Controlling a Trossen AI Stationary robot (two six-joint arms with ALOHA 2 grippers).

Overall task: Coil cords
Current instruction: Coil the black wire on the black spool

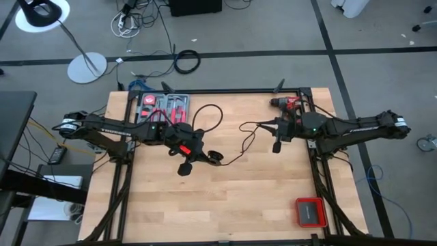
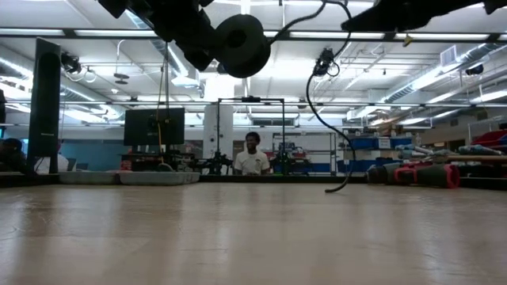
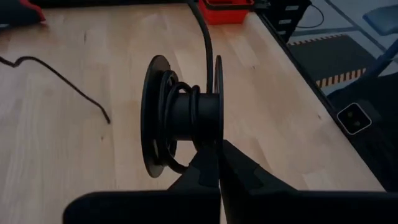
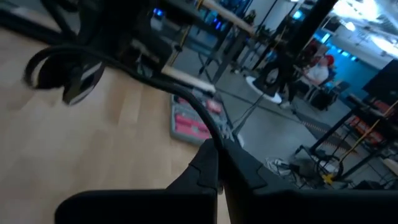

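Note:
The cord is thin and black. A few turns of it sit on the hub of a black spool, which my left gripper holds above the table's middle, shut on it. From the spool the cord runs slack to my right gripper, shut on it right of centre. In the low view the spool hangs well clear of the table. A stretch of cord droops there, its end on the wood. My left gripper pinches the rim of one spool flange between its two shut fingers, slanting down from the table's left. The spool is lifted clear, its axle about level. My right gripper pinches the cord between its two shut fingers, nearly level, from the table's right. The cord leaves the fingertips and runs on slack toward the spool.
A red drill lies at the far right of the table, a red tool tray at the far left, and a red case at the near right. A thicker black cable ring lies on the floor beyond. A person sits behind the table.

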